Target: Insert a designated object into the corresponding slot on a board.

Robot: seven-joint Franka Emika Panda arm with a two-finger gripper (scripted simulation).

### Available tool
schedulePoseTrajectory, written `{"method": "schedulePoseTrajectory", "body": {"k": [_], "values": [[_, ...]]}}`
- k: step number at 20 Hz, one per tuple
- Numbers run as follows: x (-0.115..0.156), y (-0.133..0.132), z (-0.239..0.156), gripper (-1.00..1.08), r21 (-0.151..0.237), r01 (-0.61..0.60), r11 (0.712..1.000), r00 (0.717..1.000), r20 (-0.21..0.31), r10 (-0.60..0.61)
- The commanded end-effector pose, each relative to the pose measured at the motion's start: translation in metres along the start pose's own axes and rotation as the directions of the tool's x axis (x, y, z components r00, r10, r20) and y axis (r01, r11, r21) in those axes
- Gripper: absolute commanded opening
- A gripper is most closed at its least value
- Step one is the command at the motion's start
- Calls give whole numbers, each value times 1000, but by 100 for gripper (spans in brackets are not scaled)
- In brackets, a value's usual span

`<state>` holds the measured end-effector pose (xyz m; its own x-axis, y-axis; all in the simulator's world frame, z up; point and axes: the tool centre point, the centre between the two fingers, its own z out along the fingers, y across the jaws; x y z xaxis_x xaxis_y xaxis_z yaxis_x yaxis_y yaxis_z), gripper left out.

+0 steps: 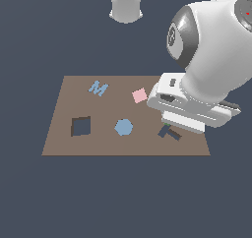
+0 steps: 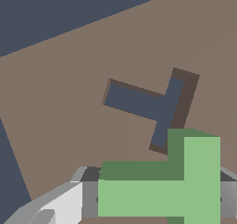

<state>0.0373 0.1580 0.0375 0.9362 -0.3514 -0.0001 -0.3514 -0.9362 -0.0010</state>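
Note:
In the wrist view my gripper [image 2: 157, 201] is shut on the green T-shaped block [image 2: 185, 190], with a grey finger [image 2: 85, 197] on either side of it. The block hangs above the brown board [image 2: 69, 102], close beside the dark, tilted T-shaped slot [image 2: 152, 105] and not in it. In the exterior view the gripper [image 1: 170, 125] sits low over the board [image 1: 98, 144] at its right end, just above the slot [image 1: 170, 133]. The white hand hides nearly all of the block there.
On the board lie a pink square [image 1: 140, 95], a blue hexagon [image 1: 123, 127] and a blue M-shaped piece [image 1: 98, 88]. A dark square cutout [image 1: 81, 127] is on the exterior view's left. The robot base [image 1: 126, 3] stands behind the board.

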Motion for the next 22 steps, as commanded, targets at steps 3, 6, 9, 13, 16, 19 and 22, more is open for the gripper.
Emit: {"method": "schedulePoseTrajectory", "body": {"k": [3, 6, 9, 13, 16, 19, 22], "values": [[20, -3, -2, -100, 0, -128, 992, 992, 0, 128], [30, -3, -2, -100, 0, -191, 982, 982, 0, 191], [38, -3, -3, -100, 0, -238, 971, 971, 0, 238], [44, -2, -3, -100, 0, -278, 960, 960, 0, 278], [47, -1, -3, -100, -1, -291, 957, 957, 0, 291], [46, -1, -3, -100, -1, -287, 958, 958, 0, 287], [46, -1, 3, -100, -1, -290, 957, 957, 1, 290]]}}
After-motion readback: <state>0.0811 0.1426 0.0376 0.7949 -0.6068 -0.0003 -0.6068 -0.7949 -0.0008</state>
